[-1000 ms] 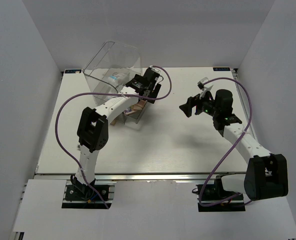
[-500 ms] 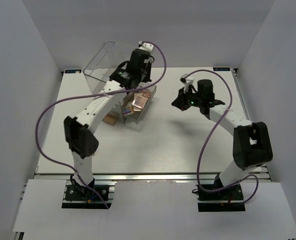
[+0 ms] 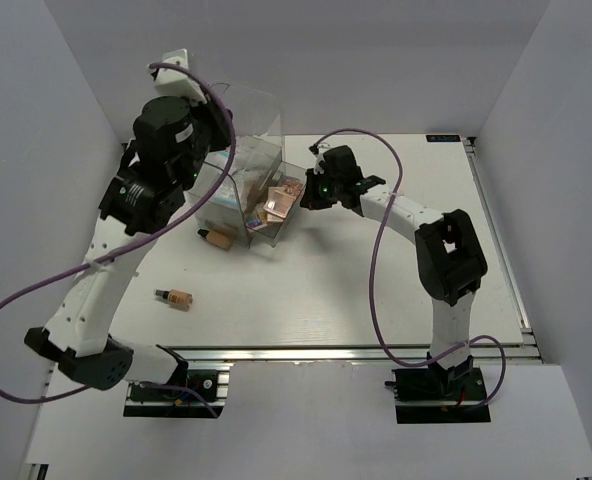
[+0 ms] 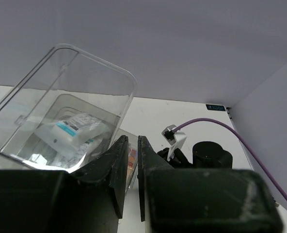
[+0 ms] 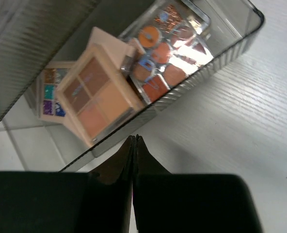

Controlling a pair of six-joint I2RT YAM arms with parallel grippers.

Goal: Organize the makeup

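Brown and pink eyeshadow palettes (image 3: pixel 279 203) lie in a clear drawer (image 3: pixel 259 238) pulled out of the clear box (image 3: pixel 261 125). In the right wrist view a tan palette (image 5: pixel 97 94) and a clear-lidded orange one (image 5: pixel 167 63) show behind the drawer's ribbed wall (image 5: pixel 201 73). My right gripper (image 5: pixel 135 138) (image 3: pixel 309 194) is shut and empty, its tips at that wall. White-and-blue packets (image 4: pixel 75 131) lie inside the box. Two foundation bottles (image 3: pixel 179 298) (image 3: pixel 216 238) lie on the table. My left gripper (image 4: pixel 133 138) hangs high above the box, jaws a narrow gap apart, holding nothing.
The left arm (image 3: pixel 161 140) is raised high and hides the box's left part in the top view. The box's clear lid (image 4: pixel 85 77) stands tilted up. Purple cables (image 3: pixel 376 260) loop over the table. White walls close in on both sides.
The left arm rose from the drawer to high over the box, its jaws closing from wide. The right arm swung left to the drawer and shut. A bottle shows at front left.
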